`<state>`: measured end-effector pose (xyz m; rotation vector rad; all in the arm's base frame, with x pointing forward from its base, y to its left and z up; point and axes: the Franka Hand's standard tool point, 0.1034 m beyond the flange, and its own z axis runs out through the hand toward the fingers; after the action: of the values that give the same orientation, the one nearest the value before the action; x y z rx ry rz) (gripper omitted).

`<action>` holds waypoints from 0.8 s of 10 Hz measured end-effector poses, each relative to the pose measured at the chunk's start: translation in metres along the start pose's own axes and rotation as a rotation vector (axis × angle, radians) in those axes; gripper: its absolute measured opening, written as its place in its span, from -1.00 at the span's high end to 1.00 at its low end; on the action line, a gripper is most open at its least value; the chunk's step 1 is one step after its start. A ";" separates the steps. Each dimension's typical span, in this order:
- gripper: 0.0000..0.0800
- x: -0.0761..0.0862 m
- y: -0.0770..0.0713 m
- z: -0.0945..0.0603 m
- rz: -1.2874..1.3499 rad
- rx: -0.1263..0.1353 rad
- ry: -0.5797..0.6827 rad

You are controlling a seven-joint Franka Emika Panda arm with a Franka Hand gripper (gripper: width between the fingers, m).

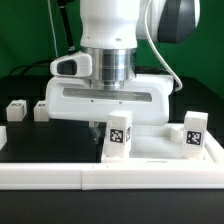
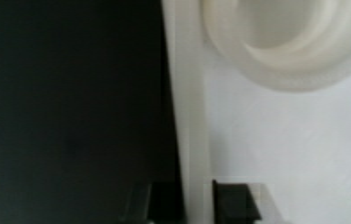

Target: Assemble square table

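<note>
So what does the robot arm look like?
A rounded white arm with a black joint cover, a silver ring at the wrist, then a wide white boxy gripper with two dark fingers. A small white hand grip sits beside the ring.

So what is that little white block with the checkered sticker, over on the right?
It is a small white leg block, plastic by its look, with a square black-and-white tag on the face toward the camera. It stands upright at the exterior view's right, just behind the long low white rail. Nothing grips it; it rests on a flat white surface.
</note>
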<state>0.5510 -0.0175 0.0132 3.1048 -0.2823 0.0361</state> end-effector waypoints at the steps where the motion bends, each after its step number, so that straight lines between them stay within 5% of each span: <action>1: 0.82 0.000 0.000 0.000 0.000 0.000 0.000; 8: 0.82 0.000 0.001 0.000 -0.019 -0.001 0.000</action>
<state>0.5510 -0.0183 0.0133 3.1064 -0.2532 0.0354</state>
